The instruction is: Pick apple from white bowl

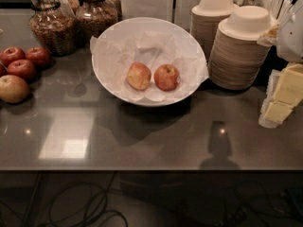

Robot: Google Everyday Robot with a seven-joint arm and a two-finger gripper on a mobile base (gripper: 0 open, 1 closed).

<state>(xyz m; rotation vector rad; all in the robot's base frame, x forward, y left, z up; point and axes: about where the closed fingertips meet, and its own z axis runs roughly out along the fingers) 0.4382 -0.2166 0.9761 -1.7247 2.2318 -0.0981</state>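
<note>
Jaws: at the right edge of the camera view, pale yellow, low over the table point(156, 136) and well to the right of the bowl; whether they are apart or together cannot be told.
Paper bowls point(239, 51): two tall beige stacks just behind and left of the jaws, between them and the white bowl.
White bowl point(142, 25): wide and shallow, at the table's middle, lined with crumpled white paper point(113, 60).
Apple point(138, 75): pale red-pink blotched with yellow, lying on the paper in the bowl, left of centre, untouched.
Redder apple point(166, 77): just beside it on the right.
Glass jars point(49, 30): behind the bowl, to the left.
Loose apples point(22, 69): clustered on the table's left edge.
</note>
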